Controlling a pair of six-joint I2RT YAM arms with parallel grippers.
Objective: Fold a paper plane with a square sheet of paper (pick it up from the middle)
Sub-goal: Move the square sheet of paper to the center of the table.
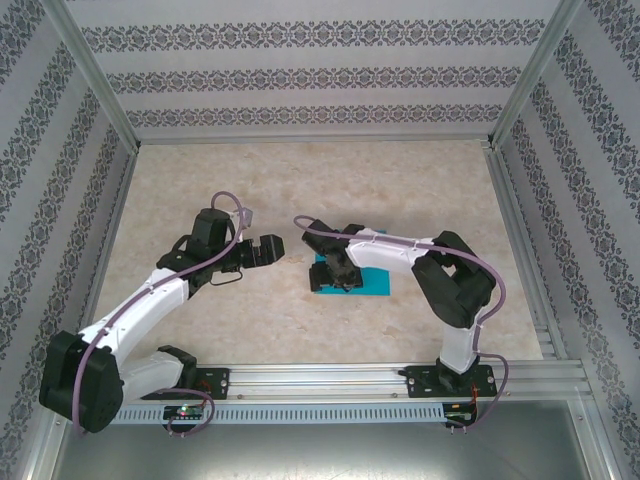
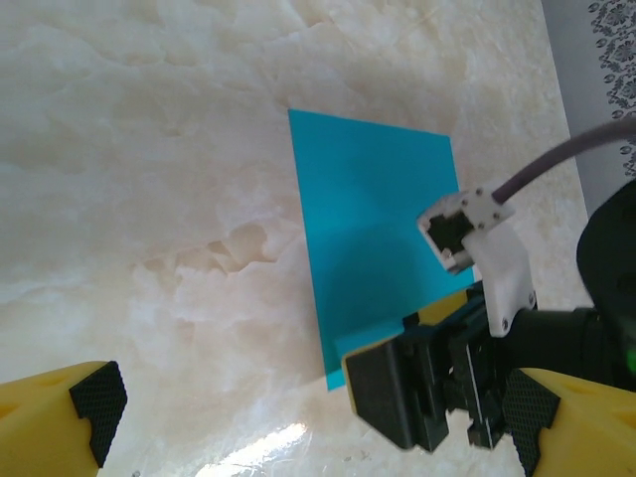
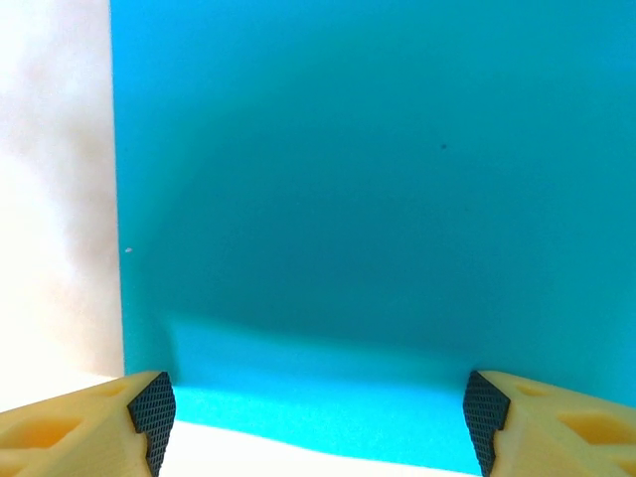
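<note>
Right pincer (image 3: 318, 412) held over flat square sheet of paper (image 3: 348, 199).
Spread wide, empty, likely for a mid-sheet pinch; left pincer (image 1: 268, 250) parked at 9 o'clock, open wider, empty.

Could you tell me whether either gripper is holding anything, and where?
Nothing is held: the right gripper is open over the flat square sheet of paper; the left gripper is open, off it.

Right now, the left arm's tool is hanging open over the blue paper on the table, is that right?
Not quite. It is the right arm's tool that hangs open over the blue paper, as the right wrist view shows. In the top view, the left arm's tool sits off to the paper's side, over bare table.
</note>
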